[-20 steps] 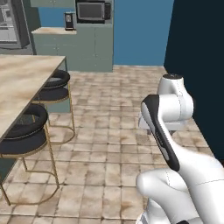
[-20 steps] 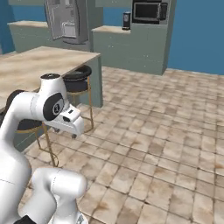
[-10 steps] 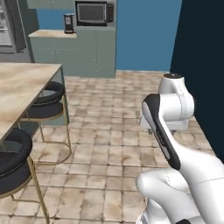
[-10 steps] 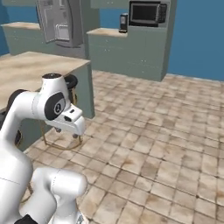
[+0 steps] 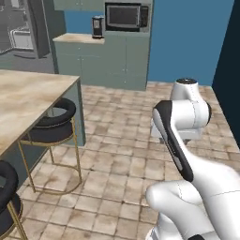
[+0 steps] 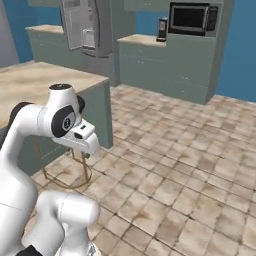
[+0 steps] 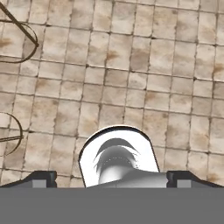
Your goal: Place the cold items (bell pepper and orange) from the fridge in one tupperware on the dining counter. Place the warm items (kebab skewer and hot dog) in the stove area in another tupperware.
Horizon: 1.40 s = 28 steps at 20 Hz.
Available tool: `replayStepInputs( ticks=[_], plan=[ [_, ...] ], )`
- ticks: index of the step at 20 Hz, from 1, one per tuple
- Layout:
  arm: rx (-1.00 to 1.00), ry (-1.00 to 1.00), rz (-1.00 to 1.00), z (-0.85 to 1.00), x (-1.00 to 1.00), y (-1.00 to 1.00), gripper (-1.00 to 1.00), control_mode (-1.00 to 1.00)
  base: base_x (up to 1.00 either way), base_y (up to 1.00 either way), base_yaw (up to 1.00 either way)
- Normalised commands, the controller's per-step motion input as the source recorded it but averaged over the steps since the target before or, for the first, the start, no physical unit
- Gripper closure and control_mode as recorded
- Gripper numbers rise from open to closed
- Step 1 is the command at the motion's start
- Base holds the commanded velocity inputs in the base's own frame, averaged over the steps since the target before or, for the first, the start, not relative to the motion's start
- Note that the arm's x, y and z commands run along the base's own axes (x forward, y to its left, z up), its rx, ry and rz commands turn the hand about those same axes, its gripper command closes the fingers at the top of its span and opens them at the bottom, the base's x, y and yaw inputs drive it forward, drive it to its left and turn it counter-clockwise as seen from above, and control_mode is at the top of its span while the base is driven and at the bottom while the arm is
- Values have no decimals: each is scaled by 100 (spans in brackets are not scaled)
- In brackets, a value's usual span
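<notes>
While the base drives across the tiled floor, the whole view has shifted since a moment ago: the dining counter and its black stools have slid rightward and nearer, and the back cabinets with the microwave now sit closer to centre. That reads as camera travel, not as anything moving in the room, and I judge the robot is in transit toward the fridge, with no item fetched so far.

Left to right: the counter top in view is bare wood-tone, and no tupperware shows on that part. The bell pepper, orange, kebab skewer and hot dog cannot be made out anywhere. The gripper hangs over floor tiles, fingers spread wide apart, holding nothing.
</notes>
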Motion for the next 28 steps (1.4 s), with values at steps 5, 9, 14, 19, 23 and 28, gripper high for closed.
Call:
replayStepInputs(
  ticks=[5,9,14,19,23,28],
  plan=[
    [0,0,0,0,0,0,-100,100,99,2,50],
    [0,0,0,0,0,0,-100,100,100,-1,48],
    [0,0,0,0,0,0,-100,100,100,-35,41],
    [0,0,0,0,0,0,-100,100,96,-96,4],
    [0,0,0,0,0,0,-100,100,100,-100,0],
    [0,0,0,0,0,0,-100,100,100,-92,13]
  ],
)
